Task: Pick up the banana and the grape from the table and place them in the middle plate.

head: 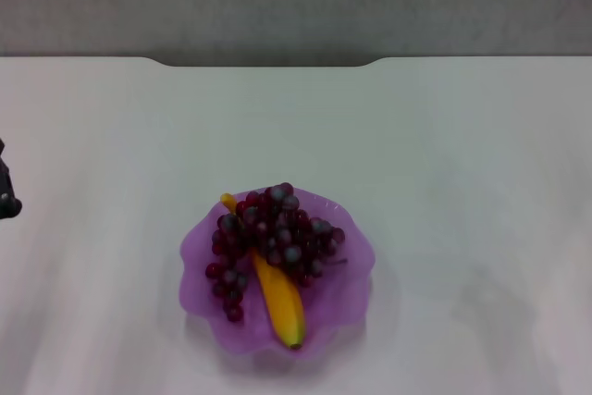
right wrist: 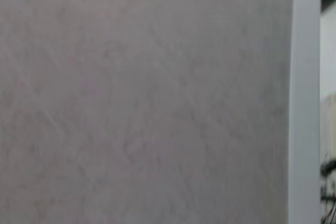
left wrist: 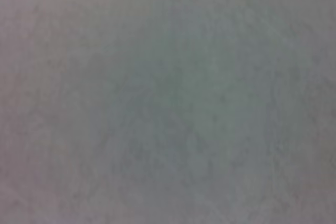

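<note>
The purple scalloped middle plate [head: 347, 298] sits on the white table [head: 444, 154], near the front centre in the head view. The yellow banana [head: 280, 302] lies in the plate, its greenish tip toward the front. The bunch of dark red-purple grapes [head: 273, 233] lies in the plate across the banana's far half. A dark part of my left arm shows at the far left edge of the head view, well away from the plate. My right gripper is out of view. The left wrist view shows only the grey wall.
The table's far edge has a notch [head: 268, 62] with a grey wall behind it. The right wrist view shows the wall's edge [right wrist: 304, 98] as a pale strip.
</note>
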